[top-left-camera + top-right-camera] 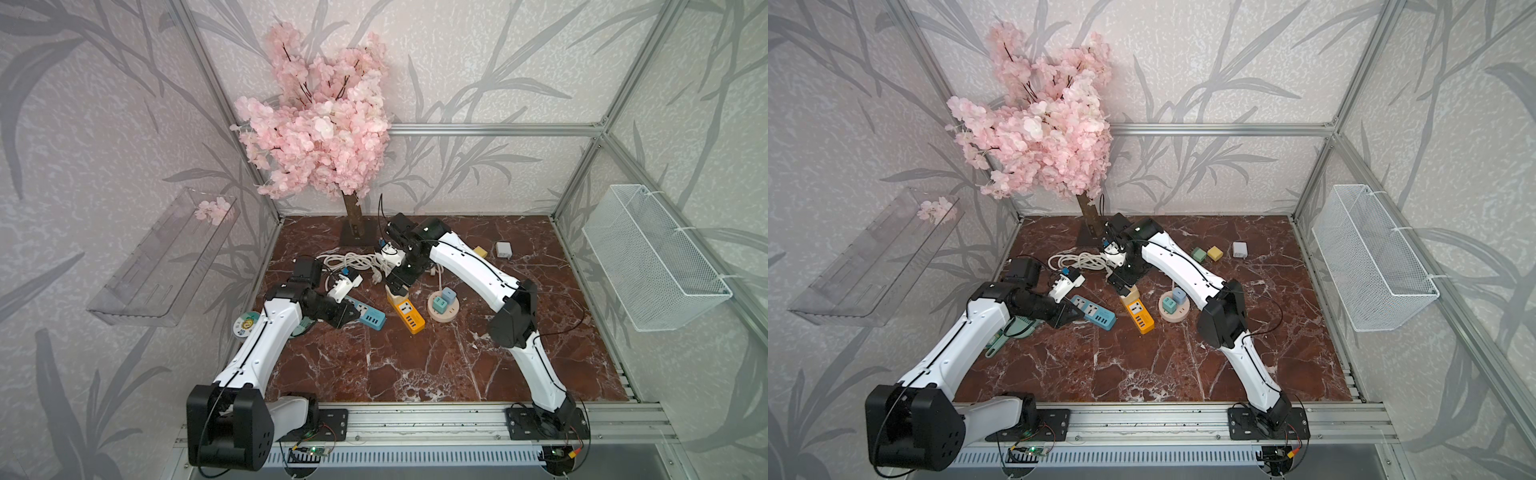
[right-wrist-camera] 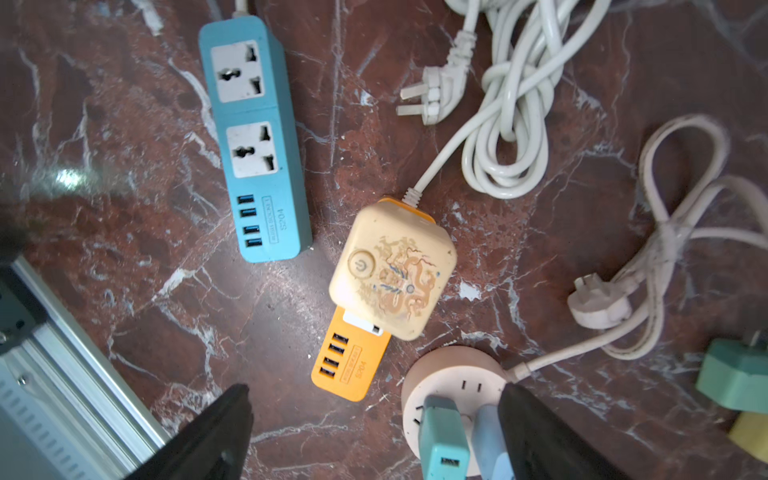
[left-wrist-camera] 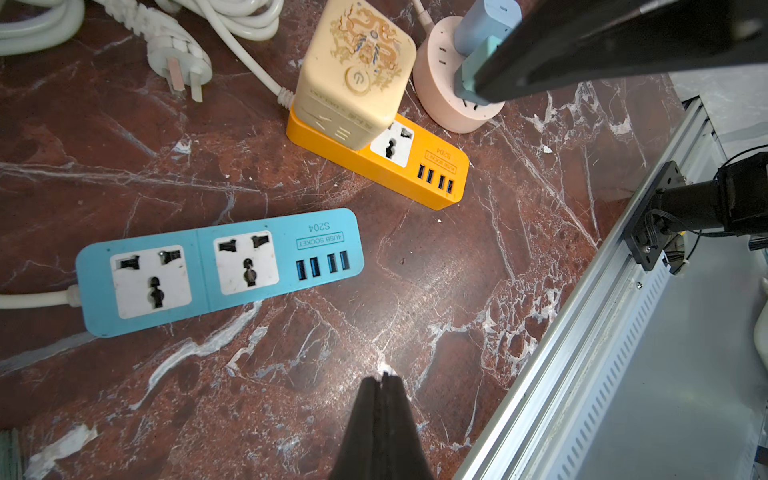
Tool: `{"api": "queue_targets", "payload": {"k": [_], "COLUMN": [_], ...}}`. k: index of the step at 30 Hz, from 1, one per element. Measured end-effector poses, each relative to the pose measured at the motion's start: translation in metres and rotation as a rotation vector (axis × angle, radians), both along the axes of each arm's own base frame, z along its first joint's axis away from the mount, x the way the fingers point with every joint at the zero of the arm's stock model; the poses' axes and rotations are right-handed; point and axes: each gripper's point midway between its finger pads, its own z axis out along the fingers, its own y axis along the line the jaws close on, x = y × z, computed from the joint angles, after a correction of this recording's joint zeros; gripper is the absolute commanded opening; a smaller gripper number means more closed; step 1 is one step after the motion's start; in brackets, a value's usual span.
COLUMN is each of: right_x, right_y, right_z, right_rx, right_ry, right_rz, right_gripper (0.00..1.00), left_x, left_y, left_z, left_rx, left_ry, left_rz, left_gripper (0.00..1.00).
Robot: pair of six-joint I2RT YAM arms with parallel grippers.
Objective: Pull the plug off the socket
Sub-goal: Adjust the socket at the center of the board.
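Note:
A cream cube plug (image 2: pixel 392 270) with a dragon print sits plugged into one end of the orange socket strip (image 2: pixel 349 370). My right gripper (image 2: pixel 376 388) hangs open just above that plug (image 1: pixel 397 298), holding nothing; in the wrist view one of its fingers (image 2: pixel 540 436) crosses the round pink socket (image 2: pixel 453 374). A teal plug (image 2: pixel 442 440) and a pale blue plug (image 2: pixel 488 440) stand in that round socket. My left gripper (image 3: pixel 384 380) is shut and empty, low over bare marble beside the blue socket strip (image 3: pixel 216 270), whose outlets are free.
Coiled white cables (image 1: pixel 353 262) with loose three-pin plugs lie behind the strips. Green (image 1: pixel 1199 254) and yellow (image 1: pixel 1214 252) cube plugs and a white charger (image 1: pixel 503 249) rest at the back right. The blossom tree base (image 1: pixel 353 232) stands at the back, and a wire basket (image 1: pixel 652 257) hangs on the right.

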Motion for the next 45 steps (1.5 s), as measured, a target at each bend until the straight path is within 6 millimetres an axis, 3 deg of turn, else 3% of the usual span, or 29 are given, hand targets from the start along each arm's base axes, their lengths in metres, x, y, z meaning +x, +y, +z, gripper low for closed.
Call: {"api": "queue_targets", "payload": {"k": [5,11,19,26,33,45], "right_x": [-0.002,-0.005,0.002,0.023,0.029,0.034], "right_y": [-0.002,0.000,0.014,0.034,0.034,0.025], "right_z": [-0.005,-0.031,-0.039,-0.053,-0.069,-0.071], "right_rx": [-0.031,-0.059,-0.030,-0.022,-0.042,-0.041], "right_ry": [-0.072,-0.074,-0.145,-0.201,-0.189,-0.168], "right_rz": [0.238,0.490,0.662,0.730,0.745,0.719], "right_gripper": [0.85,0.88,0.96,0.98,0.98,0.94], "left_x": [0.000,0.001,0.000,-0.003,-0.005,-0.005], "left_y": [-0.001,0.000,0.001,-0.002,-0.002,0.000], "left_z": [0.000,0.000,0.001,0.001,0.000,-0.002], "left_rx": [-0.011,-0.027,-0.045,-0.065,-0.074,-0.075], "left_ry": [0.005,0.014,0.019,0.038,0.052,0.064], "left_rz": [0.000,0.006,0.009,-0.003,-0.008,0.001], "left_gripper": [0.00,0.00,0.00,0.00,0.00,0.00]}}
